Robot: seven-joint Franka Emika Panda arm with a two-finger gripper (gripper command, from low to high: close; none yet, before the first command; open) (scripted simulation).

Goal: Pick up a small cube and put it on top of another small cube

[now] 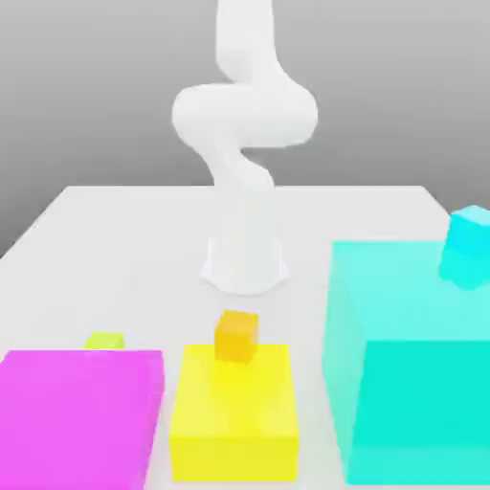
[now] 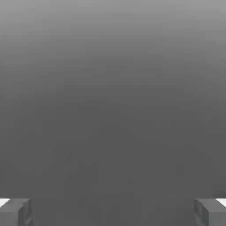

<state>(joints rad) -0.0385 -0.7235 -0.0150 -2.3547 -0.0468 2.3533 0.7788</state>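
Observation:
The small cube [image 1: 105, 340] is tiny and lime yellow-green. It lies on the white table at the exterior view's left, just behind the big magenta block [image 1: 81, 416], which hides its lower part. An orange small cube [image 1: 236, 336] sits on the yellow block [image 1: 233, 407]. A cyan small cube [image 1: 469, 244] rests on the far top edge of the big cyan block [image 1: 412, 354]. In the hand view my gripper [image 2: 113, 212] is open, its grey fingertips [image 2: 17, 212] far apart with nothing between them and plain grey beyond.
The white arm's base [image 1: 246, 263] stands at the table's [image 1: 144, 249] middle, and the arm curves upward from there. The three big blocks line the near edge, with narrow gaps between them.

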